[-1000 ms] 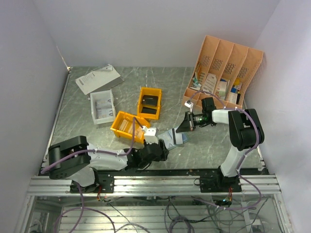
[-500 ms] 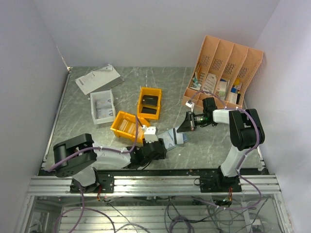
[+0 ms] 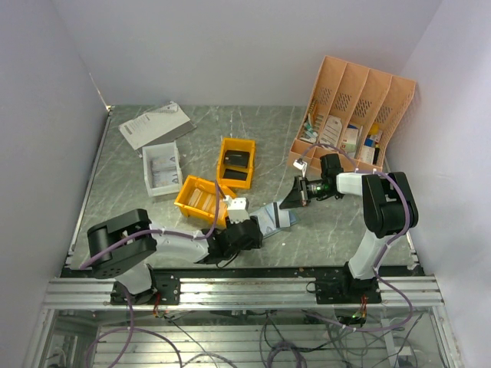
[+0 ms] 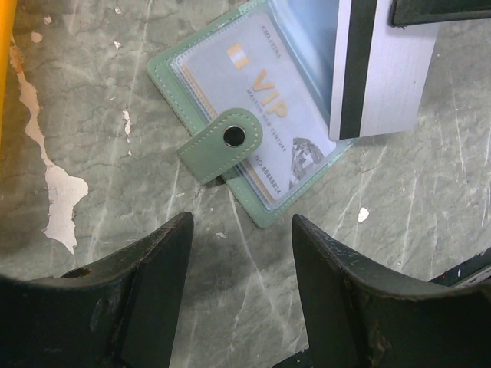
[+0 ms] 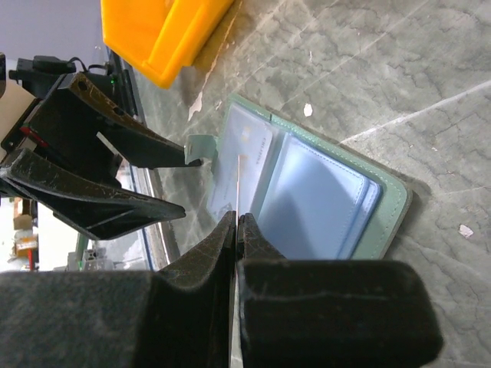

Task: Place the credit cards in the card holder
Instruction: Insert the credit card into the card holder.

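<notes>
While the left hand (image 4: 242, 245) is hanging open and empty, the right hand (image 5: 236, 222) is pinching a card (image 4: 380, 77) over the holder (image 5: 330, 192), probably needing a pocket next.

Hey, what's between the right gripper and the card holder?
A silver card with a black stripe, pinched in the shut right gripper and reaching over the open card holder; the left wrist view shows it.

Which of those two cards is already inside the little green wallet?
The pale VIP card, behind the card holder's clear sleeve. The silver, black-striped card is outside it, pinched in the right gripper.
</notes>
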You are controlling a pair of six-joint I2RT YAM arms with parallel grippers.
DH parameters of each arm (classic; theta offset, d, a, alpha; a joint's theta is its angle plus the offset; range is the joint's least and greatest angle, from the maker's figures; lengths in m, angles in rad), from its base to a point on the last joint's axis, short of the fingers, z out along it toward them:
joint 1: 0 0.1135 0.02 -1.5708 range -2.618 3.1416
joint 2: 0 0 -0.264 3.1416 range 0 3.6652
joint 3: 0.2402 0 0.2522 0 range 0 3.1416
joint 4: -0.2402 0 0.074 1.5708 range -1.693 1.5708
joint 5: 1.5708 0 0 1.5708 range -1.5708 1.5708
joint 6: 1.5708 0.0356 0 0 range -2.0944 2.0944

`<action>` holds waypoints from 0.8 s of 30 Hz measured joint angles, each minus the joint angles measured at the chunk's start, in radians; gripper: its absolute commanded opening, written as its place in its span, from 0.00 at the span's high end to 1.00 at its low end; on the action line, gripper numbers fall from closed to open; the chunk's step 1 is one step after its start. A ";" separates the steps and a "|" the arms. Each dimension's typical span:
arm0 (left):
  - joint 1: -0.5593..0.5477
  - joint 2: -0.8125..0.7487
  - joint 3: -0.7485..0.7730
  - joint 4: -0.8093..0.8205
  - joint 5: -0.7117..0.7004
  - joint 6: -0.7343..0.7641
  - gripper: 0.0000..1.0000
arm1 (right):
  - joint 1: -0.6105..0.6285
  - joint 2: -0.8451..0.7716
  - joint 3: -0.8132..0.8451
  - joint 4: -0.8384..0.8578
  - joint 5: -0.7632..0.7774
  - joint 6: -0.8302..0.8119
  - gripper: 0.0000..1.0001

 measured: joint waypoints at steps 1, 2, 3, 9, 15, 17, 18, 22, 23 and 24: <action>0.001 0.002 0.002 -0.002 0.000 0.000 0.35 | -0.001 0.000 0.000 0.000 0.000 0.000 1.00; 0.002 0.003 0.002 -0.003 0.001 -0.001 0.35 | -0.002 0.000 0.000 0.000 0.000 0.000 1.00; 0.004 0.004 0.002 -0.003 0.001 -0.004 0.35 | -0.003 0.000 0.000 0.000 0.000 0.000 1.00; 0.011 0.006 0.007 -0.010 0.004 -0.013 0.35 | -0.008 -0.003 0.000 0.001 0.000 0.001 1.00; 0.019 0.029 0.030 -0.011 0.005 -0.015 0.35 | -0.008 -0.001 0.000 0.000 0.000 0.000 1.00; 0.022 0.035 0.035 -0.010 0.005 -0.015 0.36 | -0.007 0.006 0.000 0.000 0.000 0.000 1.00; 0.024 0.039 0.038 -0.010 0.006 -0.016 0.37 | -0.006 0.010 0.000 -0.001 -0.001 0.000 1.00; 0.033 0.053 0.047 -0.002 0.011 -0.022 0.41 | 0.001 0.031 0.000 -0.004 -0.007 0.000 1.00; 0.035 0.056 0.047 0.001 0.011 -0.024 0.42 | 0.004 0.036 0.002 -0.008 -0.009 0.000 1.00; 0.038 0.058 0.047 0.004 0.012 -0.027 0.43 | 0.005 0.041 0.003 -0.009 -0.009 0.000 1.00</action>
